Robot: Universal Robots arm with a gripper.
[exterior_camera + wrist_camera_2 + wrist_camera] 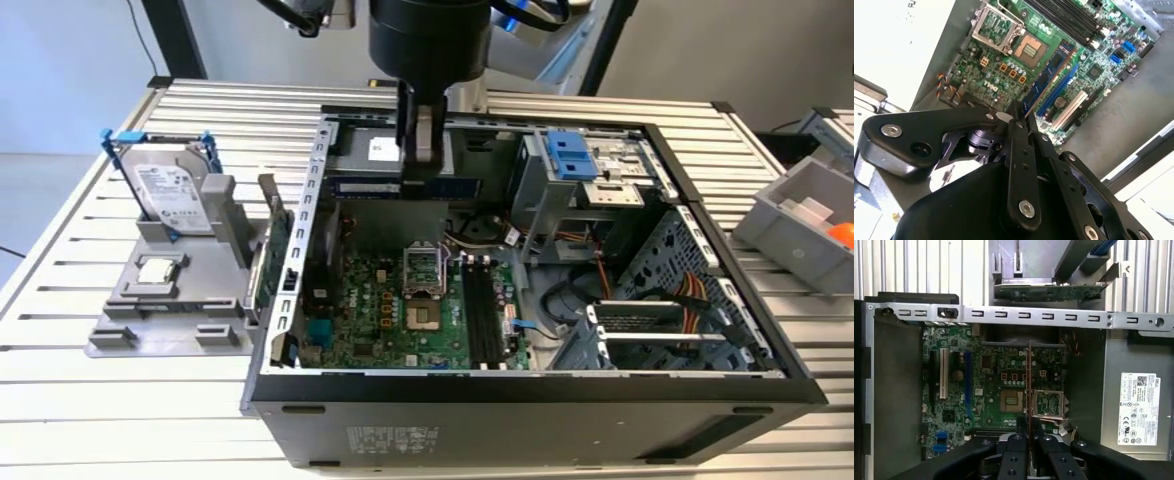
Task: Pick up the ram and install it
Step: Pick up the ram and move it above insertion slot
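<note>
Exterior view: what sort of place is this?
Likely a robotics lab bench for computer assembly: an opened black desktop computer case lies on a ribbed metal table, a grey parts holder beside it, and a black gripper holds a long blue memory stick over it.

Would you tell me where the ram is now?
In the exterior view the ram is clamped in the gripper, above the motherboard inside the open case.

Gripper [1029,442] above open case [896,390], fingers [1015,445] closed on ram [1028,385], seen edge-on as thin strip. Beneath: green motherboard [989,365], socket [1011,401] with open frame [1048,404] just beside. White slot [944,372] and blue slot [968,375] side by side. Perforated rail [1024,316] spans case; labelled power supply [1139,407] beside motherboard. Green card [1049,291] and slatted table [919,270] beyond rail.
</note>
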